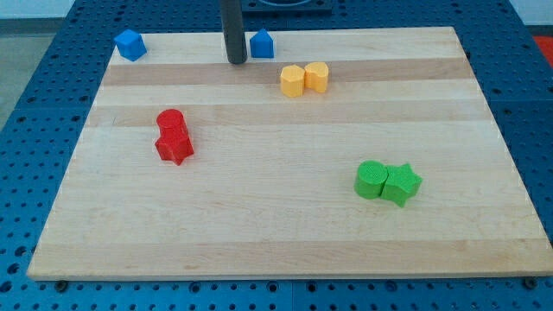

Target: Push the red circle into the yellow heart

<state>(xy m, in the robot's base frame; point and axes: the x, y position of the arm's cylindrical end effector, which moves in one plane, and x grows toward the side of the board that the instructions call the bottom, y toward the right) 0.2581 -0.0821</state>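
- My tip (236, 60) rests near the surface's (276, 233) top edge, just left of a blue block (262, 43); no jaws here, only a rod.
- Red circle (170, 121) sits left of centre, touching a red star (174, 145) below it.
- Yellow heart (316, 76) touches a yellow block (293, 80), right of my tip.
- Well apart: another blue block (130, 44) top left; green circle (371, 179) and green star (401, 183) lower right.

My tip (236, 61) — dark, round rod

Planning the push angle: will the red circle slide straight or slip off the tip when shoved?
The red circle looks short and flat-bottomed, so it should slide, not tip. Its round side may slip off my tip. It touches the red star, which could drag along.
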